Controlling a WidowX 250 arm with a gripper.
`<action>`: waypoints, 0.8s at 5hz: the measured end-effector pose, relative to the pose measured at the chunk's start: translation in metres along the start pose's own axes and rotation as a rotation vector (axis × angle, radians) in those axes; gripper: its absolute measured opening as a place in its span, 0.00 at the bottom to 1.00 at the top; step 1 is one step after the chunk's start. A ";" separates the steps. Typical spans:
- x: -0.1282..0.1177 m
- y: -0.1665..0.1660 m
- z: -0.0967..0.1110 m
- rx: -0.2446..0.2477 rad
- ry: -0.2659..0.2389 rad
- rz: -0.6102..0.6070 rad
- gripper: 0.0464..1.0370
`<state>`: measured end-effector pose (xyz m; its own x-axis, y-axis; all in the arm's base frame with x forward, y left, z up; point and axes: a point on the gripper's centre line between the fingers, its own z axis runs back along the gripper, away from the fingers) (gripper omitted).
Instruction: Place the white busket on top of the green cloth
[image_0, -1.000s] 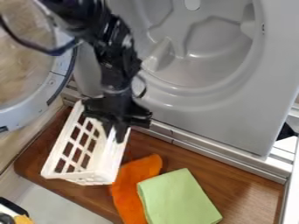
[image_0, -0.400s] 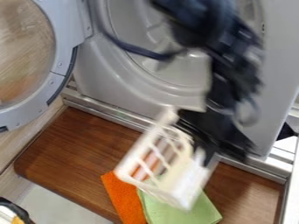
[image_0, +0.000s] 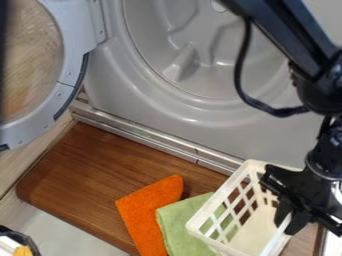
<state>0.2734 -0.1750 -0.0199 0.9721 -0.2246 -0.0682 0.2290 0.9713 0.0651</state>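
Observation:
At the lower right, my gripper (image_0: 288, 222) is shut on the right-hand wall of the white basket (image_0: 224, 210). The basket is tilted, its open top facing up towards the camera, and it covers the right part of the green cloth (image_0: 177, 225). Green cloth shows through the basket's left lattice wall. Whether the basket touches the cloth or hangs just above it, I cannot tell.
An orange cloth (image_0: 145, 212) lies left of the green one on the wooden board (image_0: 87, 175). Behind stands a grey washing machine (image_0: 194, 130), with its round door (image_0: 63, 100) swung open at the left. A metal rail (image_0: 133, 132) runs along the board's back edge.
My gripper has carried the basket from the board's left side across to the right, past the orange cloth and over the green cloth. The cloths are in about the same places.

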 end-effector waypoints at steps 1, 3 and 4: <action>0.004 0.002 -0.004 -0.029 0.000 0.014 0.04; 0.002 0.000 -0.010 -0.037 0.023 0.037 0.27; 0.003 0.001 -0.011 -0.046 0.022 0.046 0.58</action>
<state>0.2765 -0.1735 -0.0309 0.9801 -0.1781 -0.0879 0.1808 0.9832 0.0232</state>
